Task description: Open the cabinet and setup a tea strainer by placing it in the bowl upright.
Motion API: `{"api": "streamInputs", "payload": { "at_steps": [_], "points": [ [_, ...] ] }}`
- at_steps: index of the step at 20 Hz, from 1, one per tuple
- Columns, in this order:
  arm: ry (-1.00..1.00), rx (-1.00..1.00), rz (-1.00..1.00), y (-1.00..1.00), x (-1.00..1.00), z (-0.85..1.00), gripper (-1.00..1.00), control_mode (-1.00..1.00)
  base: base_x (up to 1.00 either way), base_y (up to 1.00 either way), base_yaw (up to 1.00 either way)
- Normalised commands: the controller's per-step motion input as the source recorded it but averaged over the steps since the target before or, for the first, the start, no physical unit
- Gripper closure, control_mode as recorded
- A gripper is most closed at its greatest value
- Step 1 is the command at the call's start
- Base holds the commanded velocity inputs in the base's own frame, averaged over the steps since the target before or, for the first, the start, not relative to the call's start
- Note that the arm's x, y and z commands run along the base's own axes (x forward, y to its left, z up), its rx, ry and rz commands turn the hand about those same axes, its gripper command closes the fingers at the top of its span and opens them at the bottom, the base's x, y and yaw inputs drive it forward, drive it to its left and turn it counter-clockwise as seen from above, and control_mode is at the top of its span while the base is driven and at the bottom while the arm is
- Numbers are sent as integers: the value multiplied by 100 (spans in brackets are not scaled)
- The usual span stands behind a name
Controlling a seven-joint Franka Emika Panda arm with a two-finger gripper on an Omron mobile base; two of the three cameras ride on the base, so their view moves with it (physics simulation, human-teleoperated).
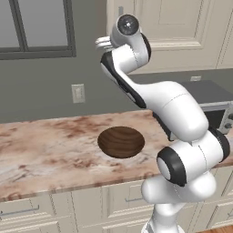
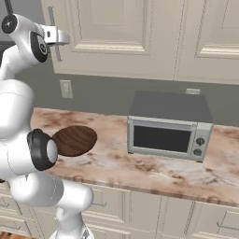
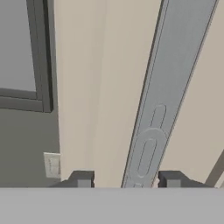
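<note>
In the hand view you see the 2 dark fingertips point(image 3: 82, 178) standing either side of the cabinet's long grey bar handle point(image 3: 168, 87), with small gaps left between each tip and the bar. The jaws are at a middling width around the bar; you cannot tell from the pictures whether they press on it.

The right base view gives you the gripper point(image 2: 59, 36) raised at the handle point(image 2: 54, 35) on the left edge of the cabinet point(image 2: 121, 37) door, which is shut. That view also shows a grey microwave point(image 2: 169, 126) on the counter to the right, plus a wall outlet point(image 2: 66, 88) below the door. The left base view shows a window point(image 1: 36, 27) to the left of the cabinet and hides most of the hand behind the wrist.

The arm rises from the base, bends at the elbow above the counter point(image 1: 50, 150), and reaches up and far to the door.

The bowl point(image 1: 121, 141) sits on the counter between the near edge and the wall, left of the microwave, with bare marble around it. The tea strainer is not visible; the shut door hides the interior.
</note>
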Motion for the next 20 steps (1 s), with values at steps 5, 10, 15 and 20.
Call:
{"api": "streamInputs", "payload": {
  "at_steps": [5,10,15,20],
  "points": [
    [0,5,1,-9,38,-1,100,-100,0,0,0],
    [0,8,1,-26,25,-8,100,-100,0,0,0],
    [0,12,2,-38,19,-8,100,-100,0,0,0],
    [-2,0,0,-6,16,-19,100,-100,0,0,0]
  ]
}}
